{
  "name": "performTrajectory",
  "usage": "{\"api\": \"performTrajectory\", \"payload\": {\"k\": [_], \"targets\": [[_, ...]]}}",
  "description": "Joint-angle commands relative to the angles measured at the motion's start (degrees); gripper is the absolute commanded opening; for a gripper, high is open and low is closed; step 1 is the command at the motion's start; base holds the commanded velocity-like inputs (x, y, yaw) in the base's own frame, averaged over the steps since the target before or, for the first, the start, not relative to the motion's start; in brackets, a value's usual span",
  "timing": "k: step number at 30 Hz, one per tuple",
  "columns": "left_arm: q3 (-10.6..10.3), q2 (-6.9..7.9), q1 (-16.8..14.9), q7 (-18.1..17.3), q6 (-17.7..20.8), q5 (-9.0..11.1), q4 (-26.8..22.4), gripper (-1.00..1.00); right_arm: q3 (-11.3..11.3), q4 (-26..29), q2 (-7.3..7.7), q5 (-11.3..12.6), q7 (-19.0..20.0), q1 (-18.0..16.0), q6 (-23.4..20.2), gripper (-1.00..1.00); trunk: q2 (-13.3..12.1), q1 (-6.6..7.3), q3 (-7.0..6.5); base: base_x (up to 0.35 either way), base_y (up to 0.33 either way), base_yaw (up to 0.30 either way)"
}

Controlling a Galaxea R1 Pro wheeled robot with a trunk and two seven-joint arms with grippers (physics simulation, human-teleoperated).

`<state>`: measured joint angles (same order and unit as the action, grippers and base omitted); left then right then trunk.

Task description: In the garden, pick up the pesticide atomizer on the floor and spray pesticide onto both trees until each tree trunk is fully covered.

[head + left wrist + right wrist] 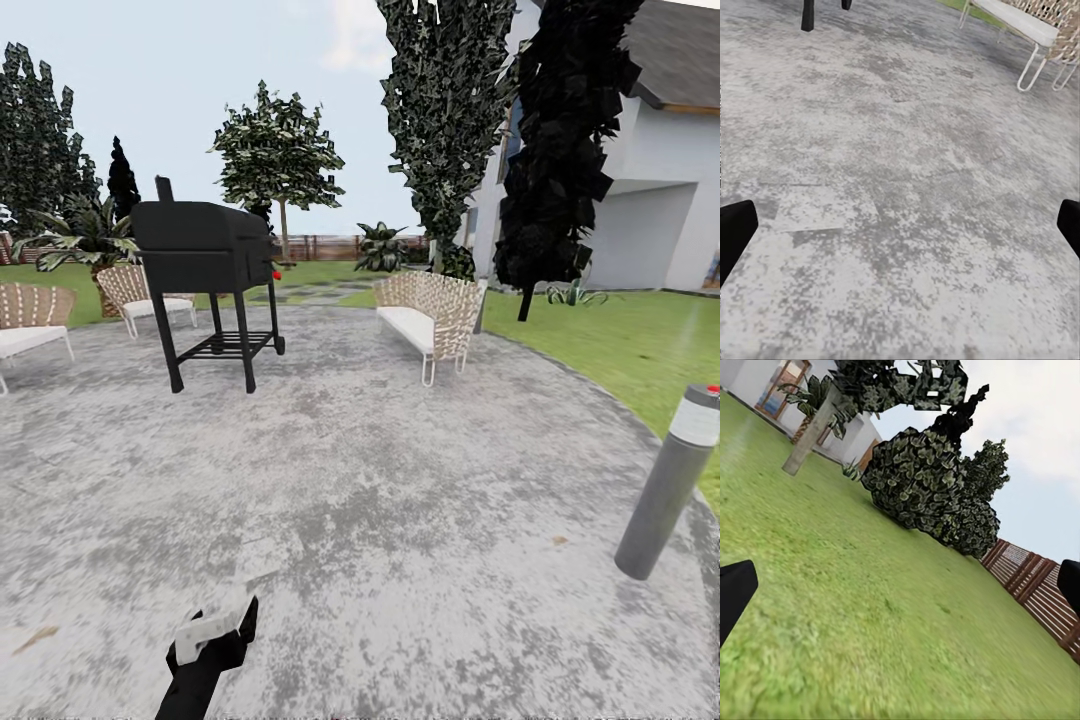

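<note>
The pesticide atomizer is out of view. My left gripper point(215, 628) hangs low over the grey stone patio point(400, 480). In the left wrist view it is open point(900, 232), with its black fingertips far apart and only bare paving between them. My right gripper point(900, 592) is also open and holds nothing, and it points out over the green lawn point(870, 607). Beyond that lawn a tree with a thick straight grey-brown trunk point(811, 439) leans across the right wrist view, its leafy canopy above it.
A black grill point(205, 260) stands ahead left, with wicker chairs point(150, 295) behind it and a wicker bench point(432, 315) ahead right. A grey post point(668, 480) with a pale cap and red dot stands at the patio's right edge. Dark column trees point(560, 150) flank the white house point(660, 200). A slatted fence point(1035, 585) borders the lawn.
</note>
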<state>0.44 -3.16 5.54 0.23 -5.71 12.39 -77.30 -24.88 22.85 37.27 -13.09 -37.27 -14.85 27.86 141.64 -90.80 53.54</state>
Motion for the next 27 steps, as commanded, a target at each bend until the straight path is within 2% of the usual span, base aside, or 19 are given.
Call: {"api": "performTrajectory", "payload": {"k": [1,7,18,19,25,27], "targets": [[0.0,0.0,0.0,0.01,0.0,0.0,0.01,1.0,0.0,0.0,0.0,0.0,0.0,0.0,0.0,1.0,0.0,0.0,0.0,-0.183,0.0,0.0],[0.0,0.0,0.0,0.0,-0.03,0.0,0.36,1.0,0.0,0.0,0.0,-0.05,0.0,0.0,0.0,1.0,0.0,0.0,0.0,-0.206,0.0,0.0],[0.0,0.0,0.0,-0.13,0.03,-0.22,0.73,1.0,0.0,0.0,0.0,-0.09,0.0,0.0,0.0,1.0,0.0,0.0,0.0,-0.032,0.0,0.0],[-0.02,0.0,0.0,-0.15,0.04,-0.52,0.73,1.0,0.0,0.0,0.0,-0.09,0.0,0.0,0.0,1.0,0.0,0.0,0.0,-0.004,0.0,0.0],[-0.08,0.0,0.0,-0.15,0.03,-5.73,1.55,1.0,-0.02,0.0,0.0,-0.15,0.0,0.0,0.0,1.0,0.0,0.0,0.0,0.005,-0.004,0.0],[-0.11,0.0,0.0,-0.15,0.01,-6.28,1.76,1.0,-0.05,0.0,0.0,-0.17,0.0,0.0,0.0,1.0,0.0,0.0,0.0,0.068,-0.092,0.0]]}}
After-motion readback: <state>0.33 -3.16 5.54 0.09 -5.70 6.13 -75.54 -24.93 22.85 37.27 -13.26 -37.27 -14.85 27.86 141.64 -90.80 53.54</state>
